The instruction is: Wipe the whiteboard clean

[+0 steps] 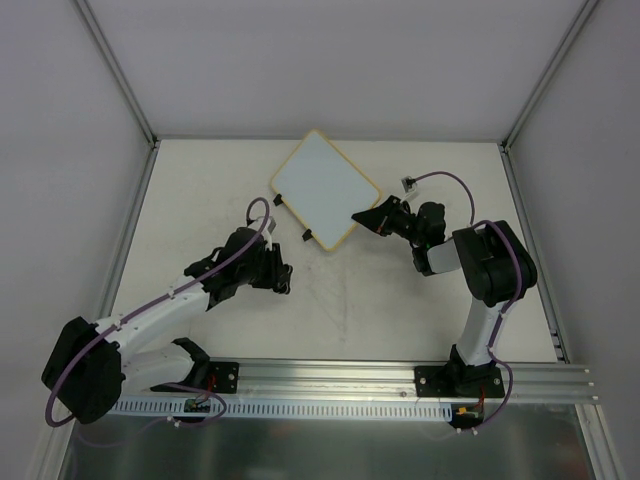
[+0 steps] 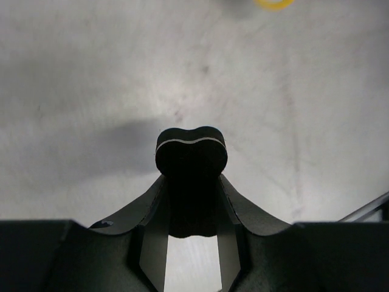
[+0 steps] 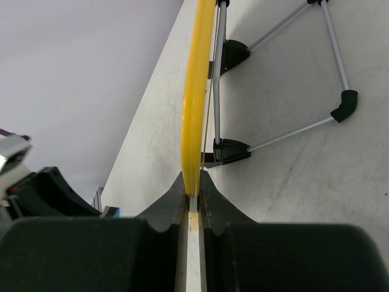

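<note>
Rounded, yellow-framed whiteboard (image 1: 325, 188) pinched by right end effector (image 3: 193, 190); left end effector (image 2: 191, 185) clenches black eraser (image 2: 191, 149) above scuffed table (image 1: 400, 310).

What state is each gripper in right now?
Left gripper: closed on the small black eraser block.
Right gripper: closed on the yellow-framed white rectangular whiteboard.

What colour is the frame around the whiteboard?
Yellow, seen best edge-on in the right wrist view: frame of the whiteboard.

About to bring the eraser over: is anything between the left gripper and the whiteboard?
Nothing visible: only bare table lies between the left gripper, holding the eraser, and the whiteboard, which the right gripper clamps by its edge.
</note>
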Controlling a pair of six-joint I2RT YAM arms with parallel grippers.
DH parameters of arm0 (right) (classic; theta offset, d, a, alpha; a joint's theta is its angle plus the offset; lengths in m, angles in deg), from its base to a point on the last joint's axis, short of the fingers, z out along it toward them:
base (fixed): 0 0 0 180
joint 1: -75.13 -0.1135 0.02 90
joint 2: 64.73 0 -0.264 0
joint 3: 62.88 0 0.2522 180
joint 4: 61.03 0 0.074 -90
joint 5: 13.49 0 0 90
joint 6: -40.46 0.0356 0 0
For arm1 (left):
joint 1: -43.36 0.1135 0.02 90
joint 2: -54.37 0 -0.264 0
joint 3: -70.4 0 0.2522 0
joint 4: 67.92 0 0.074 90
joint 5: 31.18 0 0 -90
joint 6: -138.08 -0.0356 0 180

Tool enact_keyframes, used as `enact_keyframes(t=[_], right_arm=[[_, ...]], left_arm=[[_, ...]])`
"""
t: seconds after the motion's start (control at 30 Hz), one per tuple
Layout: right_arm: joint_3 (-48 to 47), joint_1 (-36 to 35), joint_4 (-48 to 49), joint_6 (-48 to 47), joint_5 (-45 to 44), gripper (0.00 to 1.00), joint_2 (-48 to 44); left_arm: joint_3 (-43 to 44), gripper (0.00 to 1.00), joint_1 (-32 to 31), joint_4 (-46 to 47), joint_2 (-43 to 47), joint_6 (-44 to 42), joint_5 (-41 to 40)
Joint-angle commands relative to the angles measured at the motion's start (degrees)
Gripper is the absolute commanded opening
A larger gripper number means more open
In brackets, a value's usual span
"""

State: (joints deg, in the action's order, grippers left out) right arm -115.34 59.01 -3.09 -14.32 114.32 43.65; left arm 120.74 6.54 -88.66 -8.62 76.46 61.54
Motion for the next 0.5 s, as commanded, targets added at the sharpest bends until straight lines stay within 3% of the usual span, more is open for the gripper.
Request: enact_keyframes(t=[0.0, 0.37, 0.47], right_arm=[[-2.61, -1.02, 11.79, 1.96, 3.59, 0.00, -1.15], [-2.61, -1.02, 11.97, 2.13, 3.68, 0.00, -1.59], [-2.52, -1.11, 11.97, 2.04, 3.68, 0.00, -1.68]], left_arm=[[-4.66, 0.05, 1.92, -6.90, 1.19, 5.36, -1.40], [-5.02, 0.03, 5.18, -5.41, -5.04, 3.26, -4.21], [-4.06, 0.13, 5.62, -4.80, -8.82, 2.29, -3.60]])
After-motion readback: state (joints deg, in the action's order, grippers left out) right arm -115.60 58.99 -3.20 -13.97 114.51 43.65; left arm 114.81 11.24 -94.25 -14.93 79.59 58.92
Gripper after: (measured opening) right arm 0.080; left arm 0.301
